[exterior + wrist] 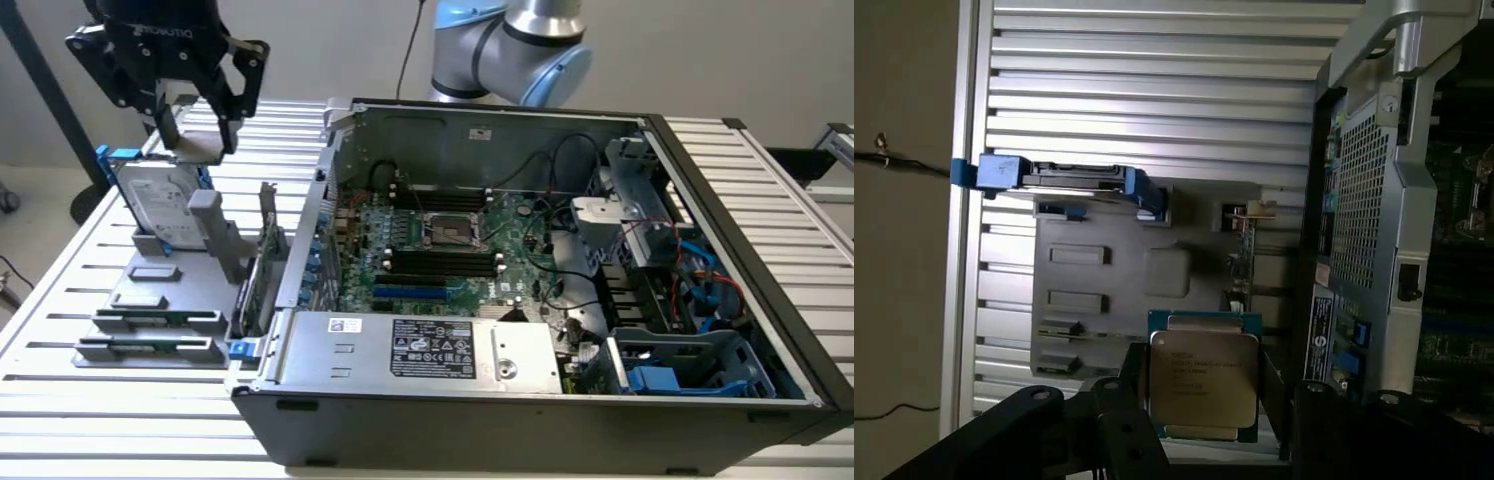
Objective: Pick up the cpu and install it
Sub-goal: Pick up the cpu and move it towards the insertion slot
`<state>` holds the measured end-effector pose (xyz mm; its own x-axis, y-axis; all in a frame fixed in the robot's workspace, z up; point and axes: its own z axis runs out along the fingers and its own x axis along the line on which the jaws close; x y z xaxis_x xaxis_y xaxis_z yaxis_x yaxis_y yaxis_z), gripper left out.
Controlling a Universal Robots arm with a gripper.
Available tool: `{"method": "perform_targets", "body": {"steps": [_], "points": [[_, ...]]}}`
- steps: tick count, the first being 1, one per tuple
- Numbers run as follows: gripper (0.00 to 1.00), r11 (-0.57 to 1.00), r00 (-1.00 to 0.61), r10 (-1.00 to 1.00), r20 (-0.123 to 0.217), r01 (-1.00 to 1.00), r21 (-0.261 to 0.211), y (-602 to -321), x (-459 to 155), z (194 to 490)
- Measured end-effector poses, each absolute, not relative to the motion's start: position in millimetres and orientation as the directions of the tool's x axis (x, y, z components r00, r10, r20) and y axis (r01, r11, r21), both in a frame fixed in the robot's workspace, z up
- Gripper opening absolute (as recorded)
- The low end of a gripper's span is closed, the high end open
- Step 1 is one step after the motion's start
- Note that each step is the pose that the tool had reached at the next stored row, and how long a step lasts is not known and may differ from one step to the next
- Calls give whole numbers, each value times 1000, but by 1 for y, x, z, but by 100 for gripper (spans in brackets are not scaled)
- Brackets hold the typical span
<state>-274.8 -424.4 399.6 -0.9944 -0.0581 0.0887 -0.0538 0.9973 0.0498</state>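
The slatted desk [54, 300] carries an open computer case [467, 430] with a motherboard [461, 262] inside. Beside the case, a grey holder [134, 295] keeps a hard drive [158, 205] upright. Above that drive, the tool [198, 128] is clamped on the cpu [1204, 385], clear of the holder.

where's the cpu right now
The cpu is gripped in the claw, in the air at the exterior view's left, just above the hard drive in its blue bracket and outside the open computer case.
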Motion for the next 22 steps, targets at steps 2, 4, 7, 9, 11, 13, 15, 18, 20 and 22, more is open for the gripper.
{"method": "perform_targets", "body": {"steps": [2,4,7,9,11,13,15,18,20,22], "points": [[55,997,-994,-59,89,-55,51,-424,-266,400],[55,997,-994,-60,89,-55,53,-424,-257,400],[55,997,-994,-60,89,-55,57,-424,-243,401],[55,997,-994,-60,89,-55,59,-424,-234,401],[55,997,-994,-60,88,-55,59,-425,-225,401],[55,997,-994,-60,88,-55,60,-425,-216,400],[55,997,-994,-60,88,-55,59,-425,-207,399],[55,997,-994,-60,88,-55,58,-425,-193,396],[55,997,-994,-60,88,-55,57,-425,-184,393],[55,997,-994,-60,88,-55,55,-425,-175,389]]}}
